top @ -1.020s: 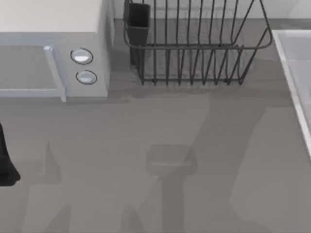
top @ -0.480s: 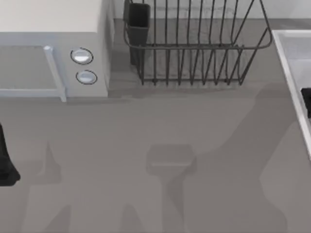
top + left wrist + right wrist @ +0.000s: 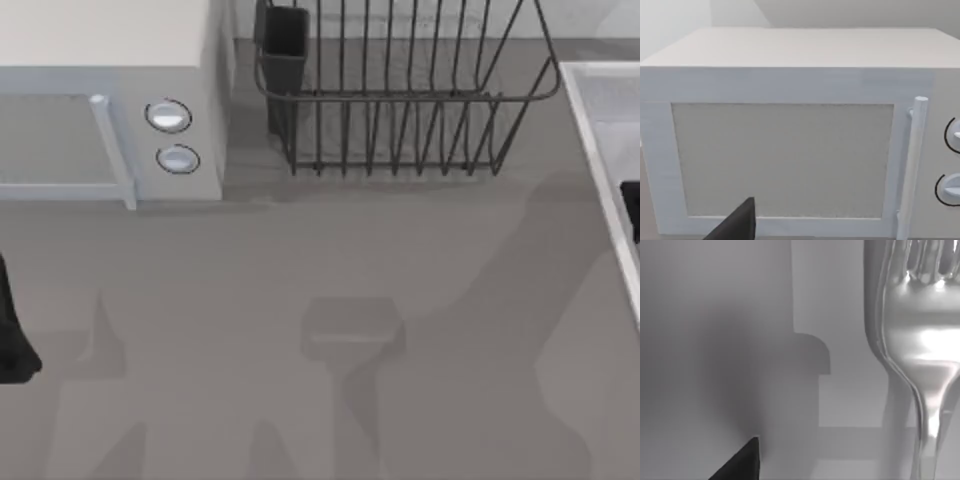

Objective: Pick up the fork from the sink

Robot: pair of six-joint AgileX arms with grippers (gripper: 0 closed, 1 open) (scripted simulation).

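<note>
Grey table [image 3: 330,260]: microwave [image 3: 110,100] left, wire rack [image 3: 400,100] centre, sink [image 3: 600,130] right.

- A rendered kitchen counter, plain grey.
- A white microwave [image 3: 110,100] with two round knobs stands at the left.
- A dark wire dish rack [image 3: 400,90] sits at the back.
- A pale sink [image 3: 600,130] lies at the right edge.

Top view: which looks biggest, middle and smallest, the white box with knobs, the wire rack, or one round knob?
1. Wire rack and white box: look about alike, and both are cut off by the picture's edge, so no ranking.
2. Round knob: clearly the smallest.
</note>
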